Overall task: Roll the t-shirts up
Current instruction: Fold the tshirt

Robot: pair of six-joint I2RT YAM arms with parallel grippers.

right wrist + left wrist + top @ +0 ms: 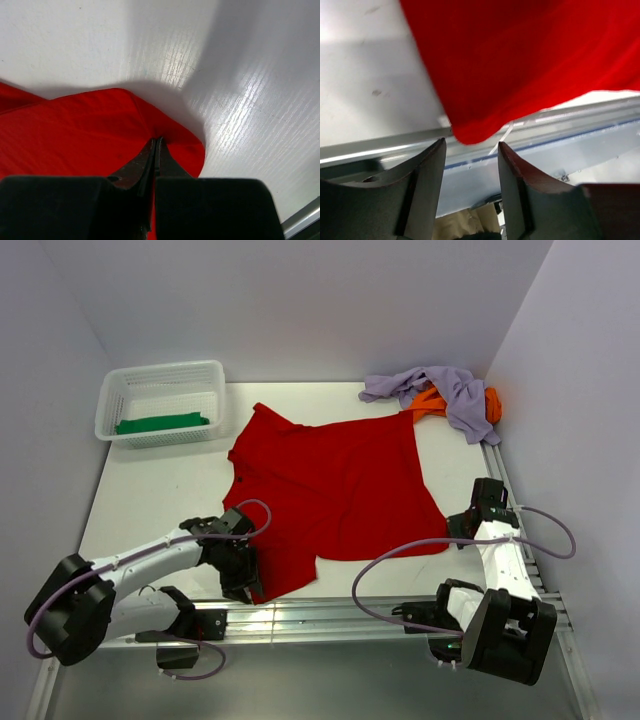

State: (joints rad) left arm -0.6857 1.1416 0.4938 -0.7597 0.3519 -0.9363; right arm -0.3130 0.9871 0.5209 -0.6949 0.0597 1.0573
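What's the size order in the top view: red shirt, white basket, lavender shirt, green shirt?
1. red shirt
2. white basket
3. lavender shirt
4. green shirt, lying in the basket

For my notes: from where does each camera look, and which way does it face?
Top external: above, behind the arms, facing down; left arm, right arm show.
Left wrist: on that arm, faces the red t-shirt's near corner; open left claw shows.
Right wrist: on its arm, faces another corner; shut right claw pinches it.
Shared: the red t-shirt.
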